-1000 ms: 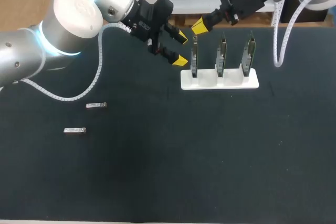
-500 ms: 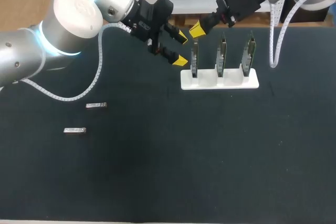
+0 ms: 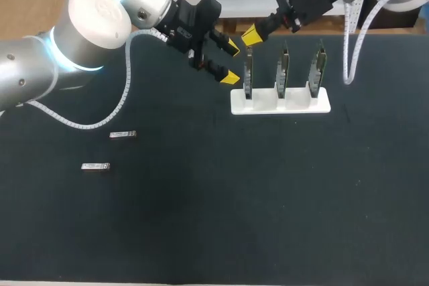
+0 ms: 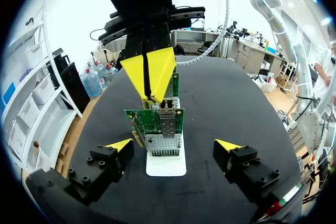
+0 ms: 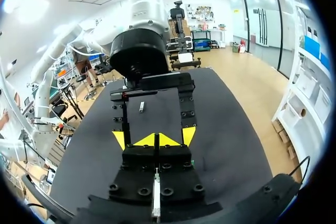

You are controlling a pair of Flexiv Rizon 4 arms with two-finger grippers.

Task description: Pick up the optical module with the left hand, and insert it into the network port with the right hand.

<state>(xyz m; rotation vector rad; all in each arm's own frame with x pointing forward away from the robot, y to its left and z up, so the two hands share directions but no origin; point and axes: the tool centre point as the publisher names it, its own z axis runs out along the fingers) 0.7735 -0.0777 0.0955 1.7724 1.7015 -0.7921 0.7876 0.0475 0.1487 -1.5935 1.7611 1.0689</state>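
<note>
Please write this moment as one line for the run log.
left gripper: open, beside first card | right gripper: shut, over same card | two modules: lying on table, away from both

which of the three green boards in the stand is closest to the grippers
The leftmost board in the white stand, beside the left gripper; the right gripper is right above it. The other two stand farther right.

Nothing legible — no text can be read.

Wide table [image 3: 234,219] with dark matte top
</note>
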